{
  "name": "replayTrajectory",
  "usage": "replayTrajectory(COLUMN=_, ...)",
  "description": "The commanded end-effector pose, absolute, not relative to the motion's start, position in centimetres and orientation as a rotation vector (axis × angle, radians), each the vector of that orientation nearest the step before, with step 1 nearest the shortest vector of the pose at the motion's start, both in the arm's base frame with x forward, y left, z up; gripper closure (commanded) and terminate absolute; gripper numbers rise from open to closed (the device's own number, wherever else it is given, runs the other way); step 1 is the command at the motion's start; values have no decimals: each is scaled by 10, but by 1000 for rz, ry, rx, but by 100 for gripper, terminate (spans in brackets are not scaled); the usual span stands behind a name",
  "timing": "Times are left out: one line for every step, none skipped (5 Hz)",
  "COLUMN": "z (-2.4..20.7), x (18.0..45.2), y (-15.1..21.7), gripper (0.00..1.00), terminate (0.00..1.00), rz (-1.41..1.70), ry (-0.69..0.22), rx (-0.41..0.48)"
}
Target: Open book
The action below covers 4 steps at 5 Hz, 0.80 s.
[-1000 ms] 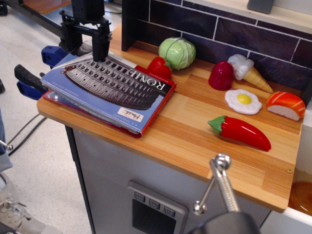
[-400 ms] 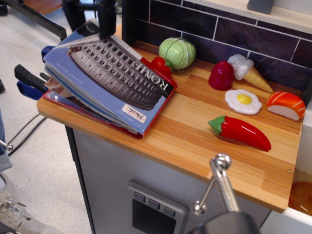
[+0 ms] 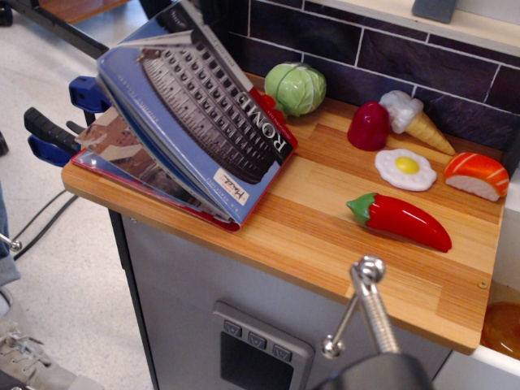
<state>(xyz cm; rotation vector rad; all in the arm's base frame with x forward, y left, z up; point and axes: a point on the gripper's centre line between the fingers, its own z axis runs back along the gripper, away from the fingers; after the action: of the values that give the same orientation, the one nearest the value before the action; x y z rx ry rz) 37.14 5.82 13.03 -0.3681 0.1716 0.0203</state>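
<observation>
The book (image 3: 203,122) lies at the left end of the wooden counter (image 3: 325,244). Its blue cover with the grey Colosseum picture and white "ROME" lettering is lifted steeply, hinged along its right side. Brownish photo pages (image 3: 122,150) show underneath, fanned apart. My gripper (image 3: 172,6) is almost wholly above the frame's top edge. Only dark finger parts show there, at the raised upper corner of the cover, which they hold up. A flat red part of the book's cover lies under the pages.
A green cabbage (image 3: 295,87), red toy (image 3: 368,126), ice cream cone (image 3: 414,118), fried egg (image 3: 405,168), salmon sushi (image 3: 476,175) and red chili (image 3: 400,221) lie to the right. Blue clamps (image 3: 49,138) grip the left edge. A dark tiled wall stands behind. A metal handle (image 3: 370,305) is in the foreground.
The cover's left edge has risen from nearly flat to steeply tilted, exposing the inner pages. My gripper has moved up with it and mostly out of the frame.
</observation>
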Motion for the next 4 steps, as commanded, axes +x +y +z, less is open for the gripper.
replayTrajectory(z=184, x=368, y=-11, gripper=0, terminate=0, rz=-47, ry=96, rx=-503)
replayTrajectory(z=200, x=368, y=-41, gripper=0, terminate=0, rz=-34, ry=110, rx=-613)
replayTrajectory(z=193, x=367, y=-86, gripper=0, terminate=0, rz=-51, ry=131, rx=-612)
replayTrajectory(z=162, x=366, y=-125, gripper=0, terminate=0, rz=-50, ry=144, rx=-580)
